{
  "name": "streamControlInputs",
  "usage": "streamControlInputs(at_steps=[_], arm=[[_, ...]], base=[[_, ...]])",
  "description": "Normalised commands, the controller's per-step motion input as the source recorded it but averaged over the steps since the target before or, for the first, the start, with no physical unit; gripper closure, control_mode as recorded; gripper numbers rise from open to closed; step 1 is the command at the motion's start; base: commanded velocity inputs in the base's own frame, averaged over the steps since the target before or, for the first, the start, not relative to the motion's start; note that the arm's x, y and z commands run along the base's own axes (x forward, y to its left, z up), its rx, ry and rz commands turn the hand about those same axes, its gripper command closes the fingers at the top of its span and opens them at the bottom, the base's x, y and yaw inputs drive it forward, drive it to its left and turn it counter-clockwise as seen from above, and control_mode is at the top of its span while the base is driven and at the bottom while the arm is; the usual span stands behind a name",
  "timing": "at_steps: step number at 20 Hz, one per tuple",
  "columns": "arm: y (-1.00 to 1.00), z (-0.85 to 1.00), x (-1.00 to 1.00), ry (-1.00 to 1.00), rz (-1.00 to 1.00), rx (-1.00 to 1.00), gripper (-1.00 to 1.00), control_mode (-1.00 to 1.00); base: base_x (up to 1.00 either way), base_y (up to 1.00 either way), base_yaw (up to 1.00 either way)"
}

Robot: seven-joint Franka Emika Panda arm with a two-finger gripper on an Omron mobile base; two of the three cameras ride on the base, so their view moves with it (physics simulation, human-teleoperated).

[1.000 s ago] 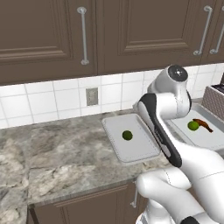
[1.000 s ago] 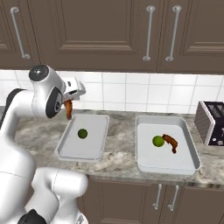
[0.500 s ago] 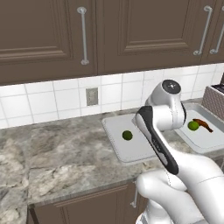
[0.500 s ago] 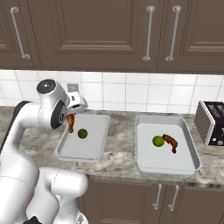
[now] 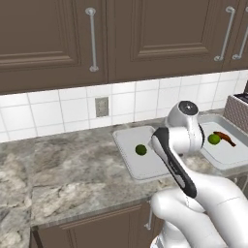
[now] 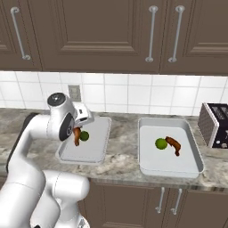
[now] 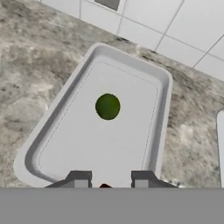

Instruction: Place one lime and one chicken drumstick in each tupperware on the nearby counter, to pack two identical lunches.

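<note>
One brown chicken drumstick (image 6: 77, 136) hangs clenched in the pincer (image 6: 78, 133) over the left shallow white tupperware (image 6: 99, 153) on the grey-beige stone counter (image 6: 120, 167); lower it beside the small green lime (image 7: 107, 106), clear of the rim, before releasing

So there's two tupperwares sitting side by side on the counter (image 6: 120, 162), both up near the tiled wall. The left tupperware (image 6: 95, 153) has one lime (image 6: 84, 136) in it, and the gripper (image 6: 76, 133) hangs right over that tub with a drumstick (image 6: 76, 136) just beside the lime. The right tupperware (image 6: 171, 165) has a second lime (image 6: 160, 143) with another drumstick (image 6: 173, 144) touching its right side. A toaster (image 6: 214, 125) stands further right.
</note>
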Motion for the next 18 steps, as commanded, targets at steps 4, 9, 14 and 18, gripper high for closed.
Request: streamControlInputs(at_steps=[4, 9, 14, 18], arm=[[-0.20, -0.45, 0.28, 0.02, 0.00, 0.00, 1.00, -1.00], [-0.03, -0.39, 0.49, 0.00, 0.00, 0.00, 1.00, -1.00], [0.00, -0.31, 0.71, 0.00, 0.00, 0.00, 1.00, -1.00], [0.00, -0.22, 0.73, 0.00, 0.00, 0.00, 1.00, -1.00]], base=[[0.00, 0.00, 0.00], [0.00, 0.00, 0.00], [0.00, 0.00, 0.00], [0.00, 0.00, 0.00]])
